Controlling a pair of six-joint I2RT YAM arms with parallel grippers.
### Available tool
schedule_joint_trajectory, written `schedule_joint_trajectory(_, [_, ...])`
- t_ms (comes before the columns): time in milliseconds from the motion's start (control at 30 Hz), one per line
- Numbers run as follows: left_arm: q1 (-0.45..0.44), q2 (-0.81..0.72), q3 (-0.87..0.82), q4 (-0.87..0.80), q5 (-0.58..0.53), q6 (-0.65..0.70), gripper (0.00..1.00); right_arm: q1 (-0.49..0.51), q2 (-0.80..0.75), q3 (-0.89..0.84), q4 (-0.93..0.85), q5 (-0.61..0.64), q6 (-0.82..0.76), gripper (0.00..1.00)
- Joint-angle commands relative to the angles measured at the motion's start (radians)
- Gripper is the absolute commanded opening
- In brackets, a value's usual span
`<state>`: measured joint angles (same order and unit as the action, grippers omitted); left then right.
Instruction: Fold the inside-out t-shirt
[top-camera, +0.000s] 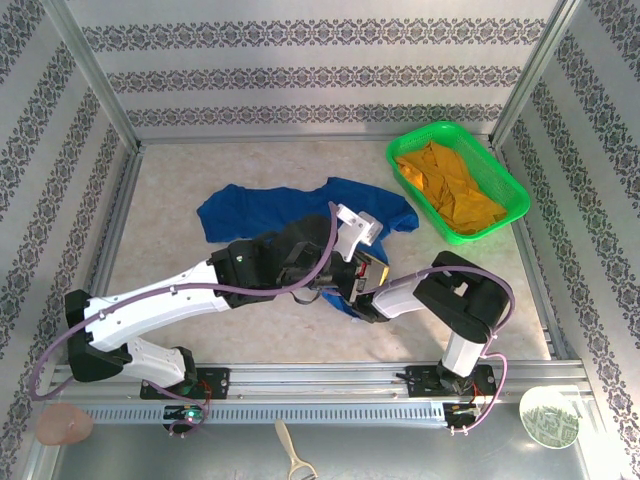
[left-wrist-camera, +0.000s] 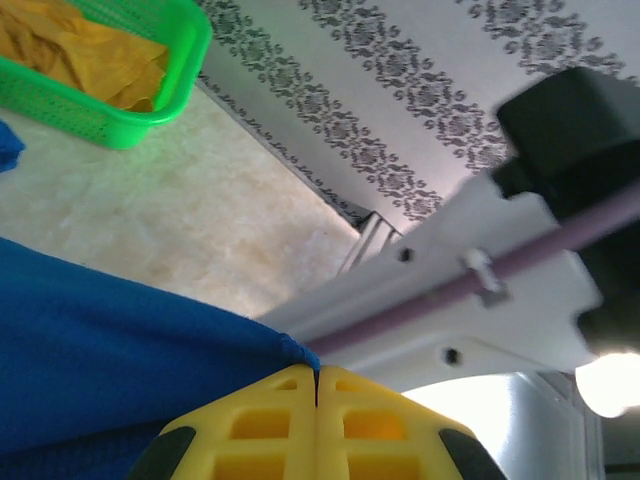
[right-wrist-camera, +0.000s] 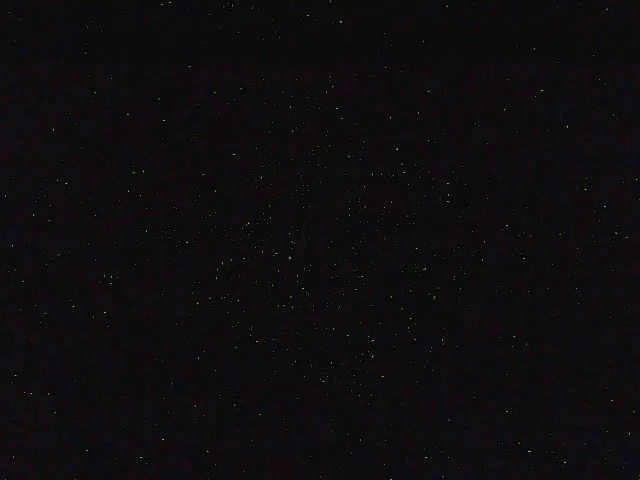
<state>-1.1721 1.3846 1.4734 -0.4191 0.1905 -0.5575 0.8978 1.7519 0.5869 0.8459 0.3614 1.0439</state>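
Pinching t-shirt (top-camera: 270, 210) edge, left hand (left-wrist-camera: 317, 375) clamped | right hand (top-camera: 350, 290): cannot tell

The left tool (left-wrist-camera: 317, 384) sits at the bottom centre, its two yellow fingers (left-wrist-camera: 260, 425) pressed flat together, and a corner of the inside-out t-shirt (left-wrist-camera: 100, 350) is drawn taut up to their tips. Behind the blue cloth lies the pale table (left-wrist-camera: 200, 220), with a green basket (left-wrist-camera: 125, 128) holding an orange-yellow garment (left-wrist-camera: 90, 55) at the upper left. A white arm link (left-wrist-camera: 470, 225) with a purple cable (left-wrist-camera: 520, 258) crosses on the right before the patterned wall (left-wrist-camera: 400, 90).
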Motion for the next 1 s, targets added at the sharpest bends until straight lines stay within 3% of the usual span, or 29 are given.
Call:
schedule_joint_trajectory(0, [-0.035, -0.06, 0.06, 0.049, 0.014, -0.002, 0.0, -0.028, -0.002, -0.035, -0.032, -0.042, 0.008, 0.32])
schedule_joint_trajectory(367, [-0.031, -0.199, -0.022, -0.012, -0.169, 0.059, 0.0, -0.148, -0.138, -0.269, 0.186, -0.213, -0.079, 0.5])
schedule_joint_trajectory(633, [-0.027, -0.26, -0.049, -0.051, -0.223, 0.074, 0.0, -0.188, -0.17, -0.291, 0.282, -0.344, -0.134, 0.57])
schedule_joint_trajectory(767, [-0.025, -0.252, -0.045, -0.028, -0.192, 0.067, 0.0, -0.187, -0.143, -0.262, 0.233, -0.326, -0.105, 0.5])
schedule_joint_trajectory(967, [-0.03, -0.154, 0.012, 0.034, -0.054, 0.015, 0.0, -0.178, -0.014, -0.174, 0.209, -0.278, -0.012, 0.27])
